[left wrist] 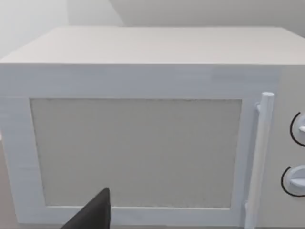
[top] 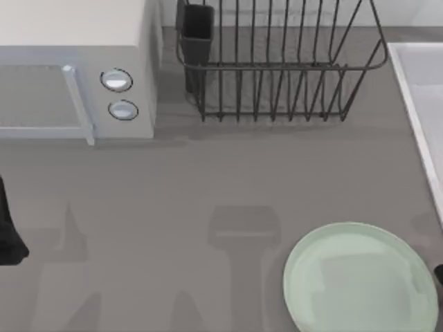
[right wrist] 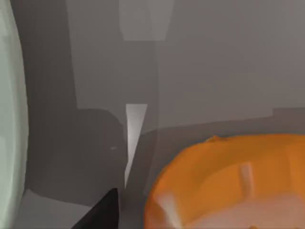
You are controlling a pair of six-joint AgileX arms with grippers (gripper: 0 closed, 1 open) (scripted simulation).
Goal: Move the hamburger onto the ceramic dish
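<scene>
A grey table (top: 208,180) is seen from above. A pale green ceramic dish (top: 360,280) lies flat near the table's front right corner, its surface bare. At the back left stands a white microwave (top: 76,69) with its door closed, a vertical handle (top: 77,104) and two round knobs (top: 119,93) on its front. Beside it, at the back centre, sits a dark wire dish rack (top: 277,69) with a dark cup-like holder (top: 197,31) at its left end. A white raised surface (top: 422,104) runs along the right edge.

The left arm (top: 8,228) shows as a dark shape at the far left edge, well apart from the dish. Its wrist camera faces the microwave door (left wrist: 136,152), with one dark fingertip (left wrist: 95,214) low in the picture; whether that pincer is open or closed cannot be told.

The right arm's wrist camera looks down at the table just beside the dish rim (right wrist: 9,119). The hamburger (right wrist: 228,183), orange with pale patches, is very close to this camera, off the dish. One dark fingertip (right wrist: 102,212) shows next to it; whether the right pincer grips it cannot be told.
</scene>
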